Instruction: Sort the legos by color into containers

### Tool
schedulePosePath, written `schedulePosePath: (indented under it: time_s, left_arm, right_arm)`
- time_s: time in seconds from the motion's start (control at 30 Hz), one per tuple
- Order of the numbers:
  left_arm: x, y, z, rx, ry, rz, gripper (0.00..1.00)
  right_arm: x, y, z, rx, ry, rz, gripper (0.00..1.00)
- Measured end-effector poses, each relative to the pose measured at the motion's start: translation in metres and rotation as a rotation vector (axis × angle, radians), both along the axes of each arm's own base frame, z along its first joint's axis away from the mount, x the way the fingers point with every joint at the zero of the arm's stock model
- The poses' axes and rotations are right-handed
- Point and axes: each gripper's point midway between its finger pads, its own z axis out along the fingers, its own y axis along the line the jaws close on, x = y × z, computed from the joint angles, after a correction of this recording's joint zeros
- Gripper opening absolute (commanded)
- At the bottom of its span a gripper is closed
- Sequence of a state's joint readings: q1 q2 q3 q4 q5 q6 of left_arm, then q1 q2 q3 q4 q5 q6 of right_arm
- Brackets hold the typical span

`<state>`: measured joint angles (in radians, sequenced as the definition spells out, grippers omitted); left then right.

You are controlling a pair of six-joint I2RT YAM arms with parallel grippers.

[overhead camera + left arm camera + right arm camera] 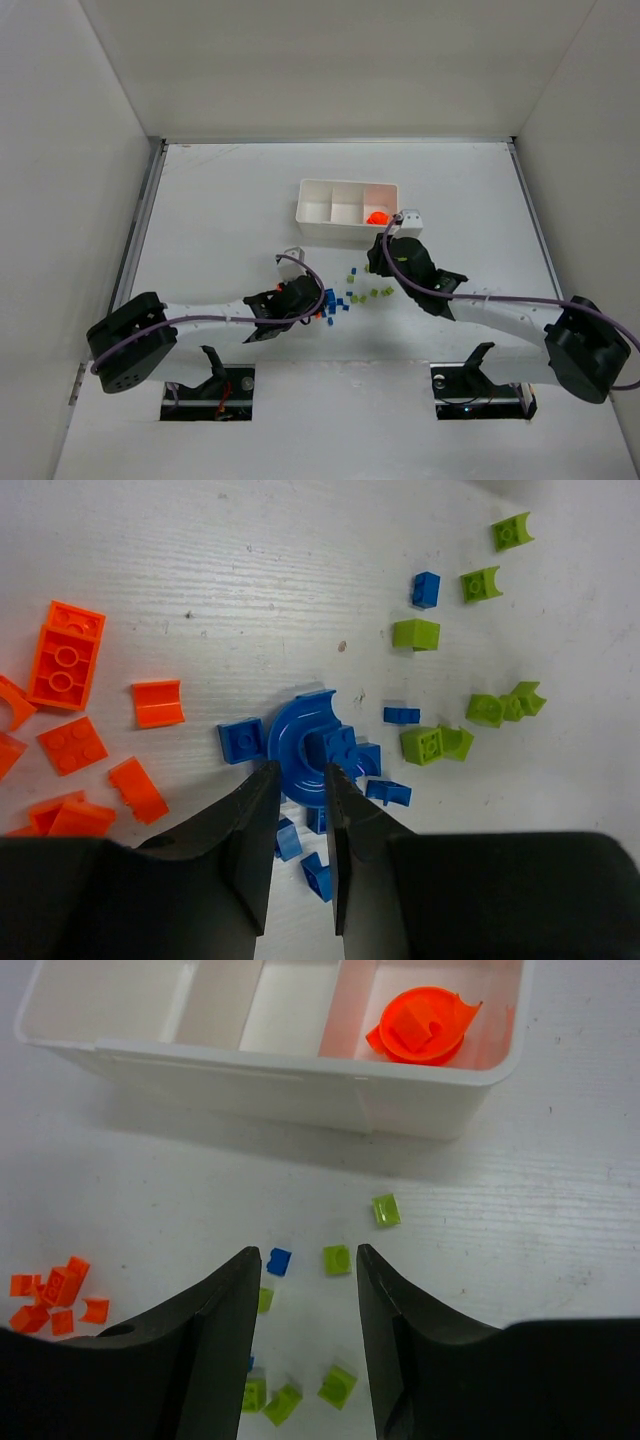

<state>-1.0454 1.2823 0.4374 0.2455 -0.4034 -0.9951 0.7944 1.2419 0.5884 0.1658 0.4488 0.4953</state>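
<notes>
Left hand: your left hand (302,775) is hanging low over the table (250,580) with its jaws drawn narrow; you cannot tell whether they are pinching anything.
Blue legos: a blue curved piece (298,730) is lying right at the fingertips, its near rim reaching into the gap. Small blue bricks (242,740) are crowding around it on both sides of the tips.
Orange legos: orange bricks (65,665) are lying well off to this hand's left.
Green legos: green bricks (422,745) are lying scattered ahead and to its right.
Right hand: your right hand (307,1255) is holding its jaws partly open over the table, gripping no lego.
Near its tips: a lone blue brick (279,1261) is sitting just inside the left fingertip and a near green brick (337,1259) just inside the right one. A far green brick (386,1209) is lying farther ahead to the right.
Containers: the white tray (250,1085) is lying crosswise ahead of the right hand, beyond those bricks.
Contents: an orange round piece (420,1030) is resting in the tray's right-end compartment, ahead and to the right of the hand.
</notes>
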Motion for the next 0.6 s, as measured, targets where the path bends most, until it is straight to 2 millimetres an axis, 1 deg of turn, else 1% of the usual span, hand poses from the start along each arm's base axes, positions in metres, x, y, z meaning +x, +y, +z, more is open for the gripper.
schedulePosePath:
  time_s: [0.1,0.23,0.4,0.6]
  left_arm:
    - [-0.001,0.0,-0.003,-0.006,0.018,0.006,0.2]
    - [-0.001,0.001,-0.007,-0.003,0.029,0.012,0.19]
    - [-0.003,0.003,-0.02,0.03,0.057,0.016,0.19]
    - [-0.002,0.002,-0.02,0.024,0.058,0.022,0.21]
  right_arm:
    - [-0.004,-0.003,-0.001,0.004,0.0,0.0,0.49]
    - [-0.007,-0.004,0.005,0.028,-0.013,0.006,0.49]
    - [-0.007,-0.002,0.007,0.043,-0.021,0.012,0.49]
    - [-0.009,-0.001,0.005,0.044,-0.018,0.018,0.49]
